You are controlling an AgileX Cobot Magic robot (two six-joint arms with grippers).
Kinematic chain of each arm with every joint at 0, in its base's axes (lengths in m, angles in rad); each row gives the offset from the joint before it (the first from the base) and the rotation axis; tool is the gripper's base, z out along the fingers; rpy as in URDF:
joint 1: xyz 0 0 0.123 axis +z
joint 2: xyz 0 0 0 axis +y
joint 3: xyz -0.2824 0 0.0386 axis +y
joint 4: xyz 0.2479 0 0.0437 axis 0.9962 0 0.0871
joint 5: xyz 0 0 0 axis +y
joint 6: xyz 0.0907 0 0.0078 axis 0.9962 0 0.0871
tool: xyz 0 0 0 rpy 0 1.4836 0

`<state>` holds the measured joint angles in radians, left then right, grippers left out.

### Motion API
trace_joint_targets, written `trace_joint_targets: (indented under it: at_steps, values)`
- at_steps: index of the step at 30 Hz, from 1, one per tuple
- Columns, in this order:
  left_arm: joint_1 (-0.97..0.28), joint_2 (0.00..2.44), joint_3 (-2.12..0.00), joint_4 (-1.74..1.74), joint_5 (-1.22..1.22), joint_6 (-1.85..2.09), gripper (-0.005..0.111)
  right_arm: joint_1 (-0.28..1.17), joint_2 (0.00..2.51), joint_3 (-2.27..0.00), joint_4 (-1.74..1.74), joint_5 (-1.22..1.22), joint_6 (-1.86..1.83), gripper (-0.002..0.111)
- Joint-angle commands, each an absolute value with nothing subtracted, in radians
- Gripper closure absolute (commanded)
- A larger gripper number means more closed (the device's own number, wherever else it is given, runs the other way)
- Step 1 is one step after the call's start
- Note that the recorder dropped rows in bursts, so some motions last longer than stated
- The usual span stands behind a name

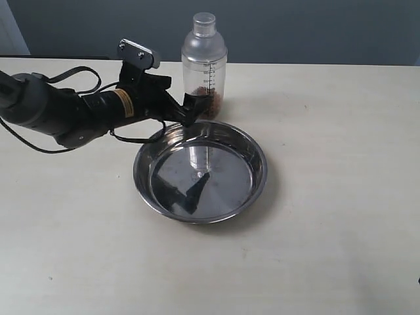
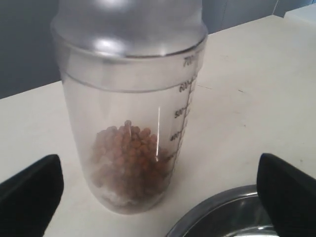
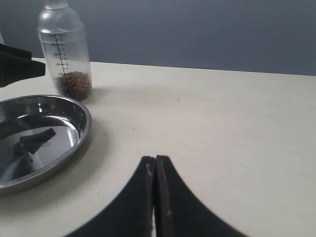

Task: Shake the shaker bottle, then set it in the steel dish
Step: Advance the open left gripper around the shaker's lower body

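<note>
The shaker bottle point(image 1: 205, 65) stands upright on the table just behind the steel dish point(image 1: 260, 157), with brown bits in its bottom. My left gripper point(image 1: 189, 109) is open, low over the dish's far rim, its tips just short of the bottle's base and not touching it. The left wrist view has the shaker bottle point(image 2: 131, 123) straight ahead, between and beyond the two black fingers point(image 2: 29, 192), with the steel dish rim point(image 2: 217, 217) below. My right gripper point(image 3: 155, 161) is shut on nothing, over bare table; from there the shaker bottle point(image 3: 66, 54) and steel dish point(image 3: 85, 123) lie far off.
The cream table point(image 1: 328, 230) stretches wide to the right of and in front of the dish. A dark wall point(image 1: 315, 26) runs behind the table's far edge. The left arm's black body and cables point(image 1: 59, 111) lie over the table's left part.
</note>
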<state>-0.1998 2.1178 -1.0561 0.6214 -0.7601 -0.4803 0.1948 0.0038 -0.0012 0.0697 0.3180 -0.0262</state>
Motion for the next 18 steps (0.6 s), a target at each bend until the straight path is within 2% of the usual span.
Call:
trace_joint_targets:
  at_steps: [1, 6, 10, 18]
  values:
    - [-0.203, 2.153, -1.064, 0.511, -0.857, -0.441, 0.002, 0.199, 0.000, 0.000, 0.065, 0.305, -0.026, 0.109]
    - [-0.203, 2.158, -1.064, 0.504, -0.890, -0.485, 0.002, 0.199, 0.000, 0.000, 0.065, 0.305, -0.026, 0.109]
    - [-0.203, 2.158, -1.064, 0.553, -1.087, -0.452, 0.002, 0.199, 0.000, 0.000, 0.065, 0.305, -0.026, 0.109]
    - [-0.203, 2.158, -1.064, 0.532, -0.986, -0.333, 0.002, 0.199, 0.000, 0.000, 0.065, 0.305, -0.026, 0.109]
